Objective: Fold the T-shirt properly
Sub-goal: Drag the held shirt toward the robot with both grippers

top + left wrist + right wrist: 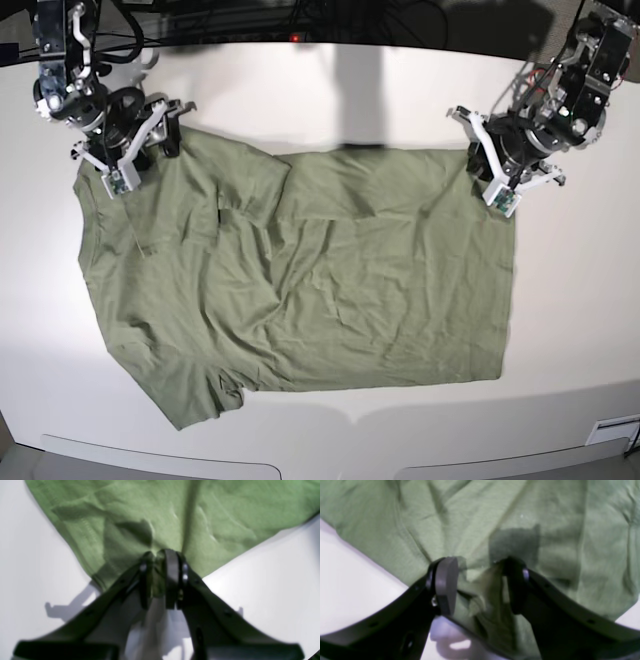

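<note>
The wrinkled olive-green T-shirt lies spread on the white table, with one sleeve folded in near the top middle. In the base view my left gripper sits at the shirt's top right corner. The left wrist view shows the left gripper shut on that corner of the T-shirt, cloth pinched between its pads. My right gripper is at the shirt's top left edge. Its jaws stand apart, and a loose bunch of the T-shirt lies between them.
Dark cables and equipment run along the table's back edge. The table's front edge curves along the bottom of the base view, with a small white fitting at the lower right.
</note>
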Robot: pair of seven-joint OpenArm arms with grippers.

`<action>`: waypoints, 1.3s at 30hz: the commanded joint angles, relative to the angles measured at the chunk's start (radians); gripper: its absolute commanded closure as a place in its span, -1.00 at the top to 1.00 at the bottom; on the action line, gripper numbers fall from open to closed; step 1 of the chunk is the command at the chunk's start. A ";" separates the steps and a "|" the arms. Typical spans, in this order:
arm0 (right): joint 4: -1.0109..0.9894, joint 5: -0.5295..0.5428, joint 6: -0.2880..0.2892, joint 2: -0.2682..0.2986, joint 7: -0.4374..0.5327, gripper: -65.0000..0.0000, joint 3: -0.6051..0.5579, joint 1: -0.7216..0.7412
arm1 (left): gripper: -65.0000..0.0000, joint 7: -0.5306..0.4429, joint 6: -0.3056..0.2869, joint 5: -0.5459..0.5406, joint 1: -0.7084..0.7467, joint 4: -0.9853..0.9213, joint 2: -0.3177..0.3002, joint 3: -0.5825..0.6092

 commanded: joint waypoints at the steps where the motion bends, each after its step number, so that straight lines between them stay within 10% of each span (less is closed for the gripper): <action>1: 0.024 -0.017 0.006 0.011 -0.008 -0.03 0.004 -0.012 | -0.71 0.139 0.000 0.035 0.037 -0.016 -0.015 0.007; 18: 0.047 -0.042 0.006 0.011 -0.019 -0.03 0.100 -0.086 | -0.71 0.122 0.010 0.057 0.317 0.122 -0.026 -0.255; 39: 0.071 -0.047 0.007 0.011 0.005 -0.03 0.105 -0.257 | -0.71 0.162 0.010 0.056 0.404 0.180 -0.026 -0.268</action>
